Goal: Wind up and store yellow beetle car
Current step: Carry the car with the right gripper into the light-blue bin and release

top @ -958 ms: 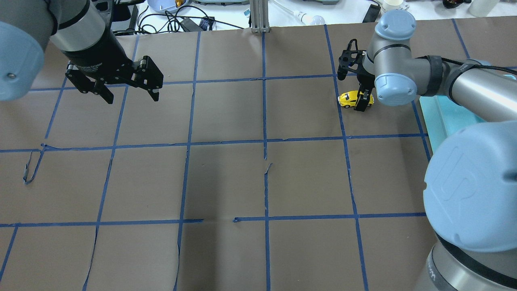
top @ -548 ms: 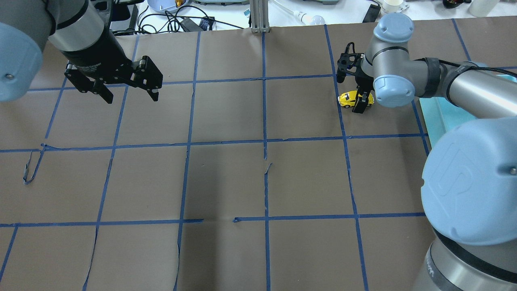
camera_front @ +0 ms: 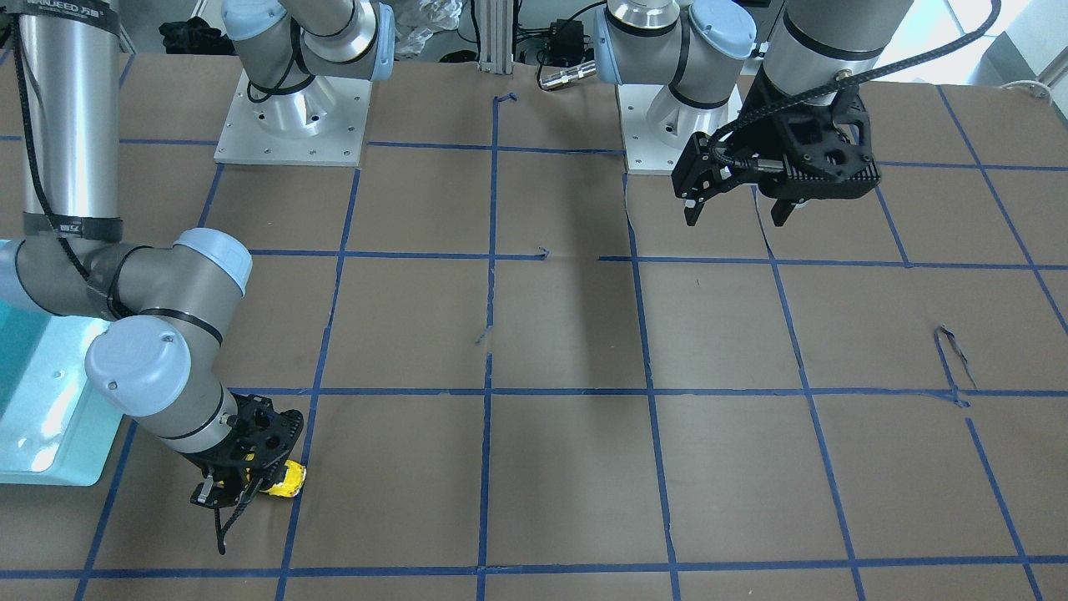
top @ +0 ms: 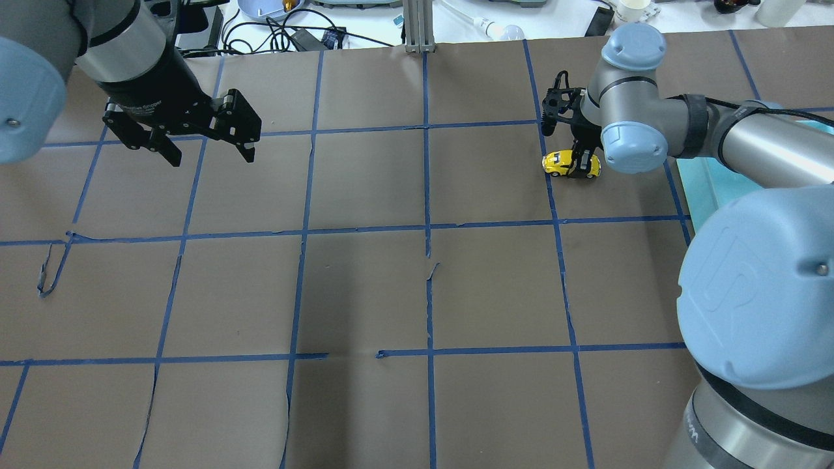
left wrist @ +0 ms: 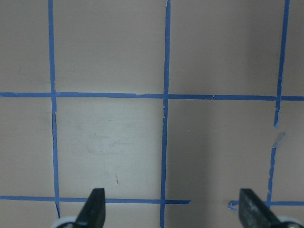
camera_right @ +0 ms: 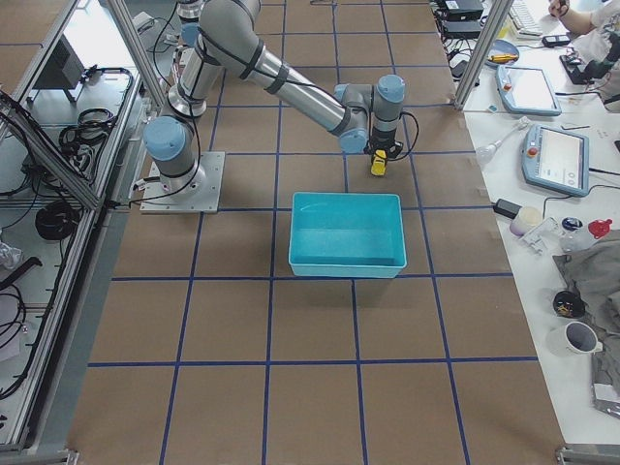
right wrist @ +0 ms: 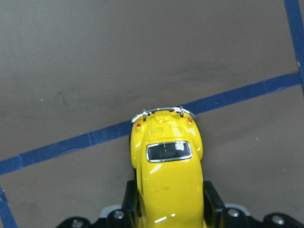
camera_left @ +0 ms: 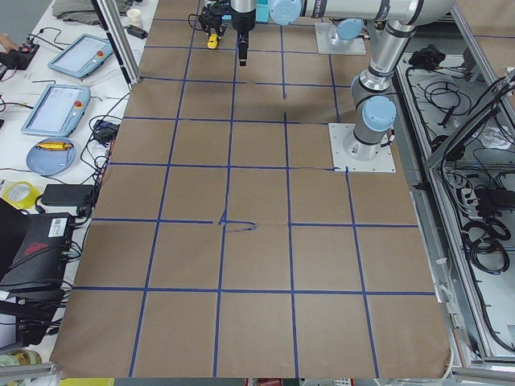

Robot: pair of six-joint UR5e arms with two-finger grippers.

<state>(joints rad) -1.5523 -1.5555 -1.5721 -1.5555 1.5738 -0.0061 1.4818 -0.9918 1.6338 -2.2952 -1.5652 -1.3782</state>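
The yellow beetle car [top: 564,163] sits low on the brown paper at the far right of the table, beside a blue tape line. My right gripper [top: 582,163] is shut on it, one finger on each side of its body. In the right wrist view the car [right wrist: 166,166] fills the lower middle, between the fingers [right wrist: 212,199]. It also shows in the front-facing view [camera_front: 286,483] under the right gripper [camera_front: 250,482]. My left gripper [top: 214,156] hangs open and empty above the far left of the table, and it shows open in the left wrist view [left wrist: 172,209].
A teal bin [camera_right: 347,266] stands on the table just to the right of the car, and its edge shows in the overhead view [top: 700,189]. Blue tape lines cross the brown paper, with a loose curl of tape [top: 49,273] at the left.
My right gripper has come down slightly and closed on the car. The left arm has barely moved.
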